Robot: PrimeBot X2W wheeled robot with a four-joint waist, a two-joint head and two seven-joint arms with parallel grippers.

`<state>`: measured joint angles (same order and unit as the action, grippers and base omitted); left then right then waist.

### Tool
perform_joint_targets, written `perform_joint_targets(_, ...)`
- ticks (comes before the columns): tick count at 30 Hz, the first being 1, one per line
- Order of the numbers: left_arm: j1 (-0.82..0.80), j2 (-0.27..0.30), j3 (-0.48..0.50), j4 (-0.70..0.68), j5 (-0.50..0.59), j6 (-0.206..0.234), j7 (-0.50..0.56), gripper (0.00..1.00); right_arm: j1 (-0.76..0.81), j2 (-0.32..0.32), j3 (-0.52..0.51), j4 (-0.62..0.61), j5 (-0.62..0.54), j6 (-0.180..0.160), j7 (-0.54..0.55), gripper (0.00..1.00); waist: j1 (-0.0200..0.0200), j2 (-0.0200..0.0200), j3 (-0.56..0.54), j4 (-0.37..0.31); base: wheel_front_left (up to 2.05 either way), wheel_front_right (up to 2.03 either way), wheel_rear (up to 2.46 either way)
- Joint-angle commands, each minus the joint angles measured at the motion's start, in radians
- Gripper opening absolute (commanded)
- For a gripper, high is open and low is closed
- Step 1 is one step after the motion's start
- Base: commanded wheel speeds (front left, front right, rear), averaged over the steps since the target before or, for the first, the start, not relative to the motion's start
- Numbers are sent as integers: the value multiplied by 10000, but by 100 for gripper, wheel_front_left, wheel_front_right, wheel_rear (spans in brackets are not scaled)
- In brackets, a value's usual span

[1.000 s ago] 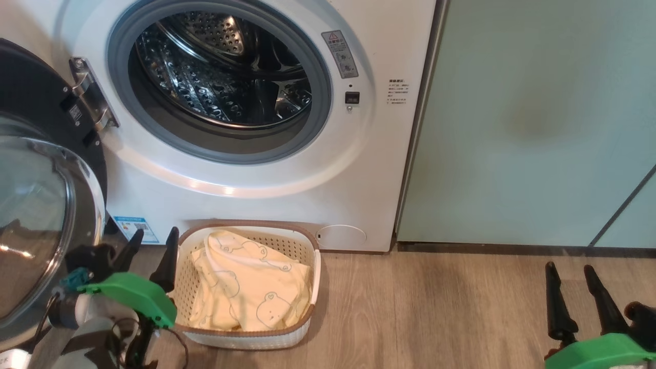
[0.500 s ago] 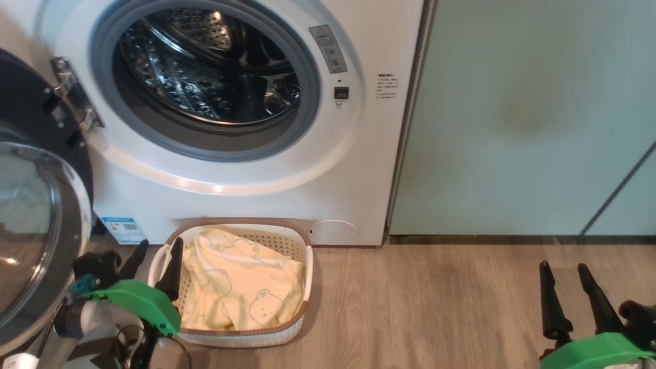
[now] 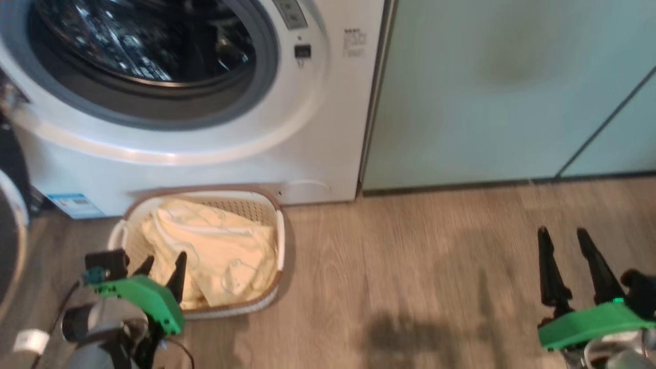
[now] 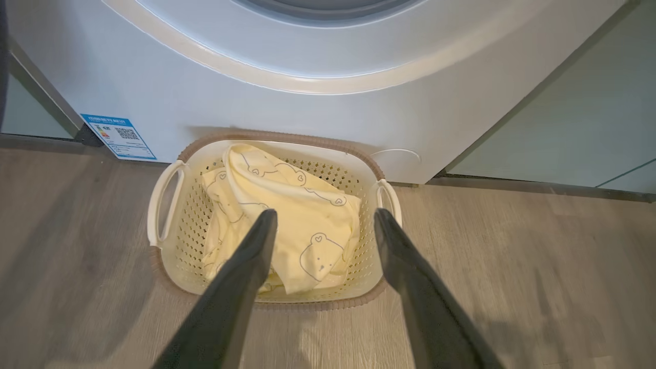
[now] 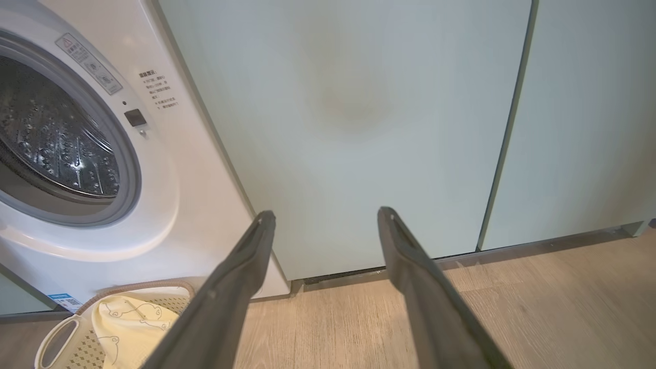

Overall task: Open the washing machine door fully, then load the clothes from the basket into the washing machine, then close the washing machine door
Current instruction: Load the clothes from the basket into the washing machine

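Hovering spread near the clothes (image 4: 266, 189), the left gripper (image 4: 325, 212) may snag the basket (image 4: 195, 225) wall or pinch one fold; the right gripper (image 5: 323, 212) hangs spread.

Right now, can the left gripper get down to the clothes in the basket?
Probably yes: the left gripper is open and pointed at the basket, the clothes lie uncovered inside, and nothing sits between.
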<state>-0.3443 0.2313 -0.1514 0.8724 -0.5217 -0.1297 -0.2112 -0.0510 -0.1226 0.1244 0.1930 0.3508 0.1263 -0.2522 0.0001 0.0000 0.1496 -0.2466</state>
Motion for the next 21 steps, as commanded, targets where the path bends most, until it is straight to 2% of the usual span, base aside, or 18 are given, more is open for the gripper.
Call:
perform_joint_targets(1, -537, 357, 239, 7, -109, -9, -17, 100, -442, -195, 196, -359, 66, 44, -95, 100, -1, 0, 723, -390, 0, 0, 0)
perform_joint_targets(12, -2329, 677, -148, 2016, -1377, -10, 761, 100, -1342, 5, 318, -571, 141, 44, -95, 100, -1, 0, 2826, -1116, 0, 0, 0)
perform_joint_targets(21, -3631, 1030, -266, 3181, -1817, -10, 1440, 100, -1885, 88, 286, -783, 180, 44, -95, 100, -1, 0, 4240, -1287, 0, 0, 0)
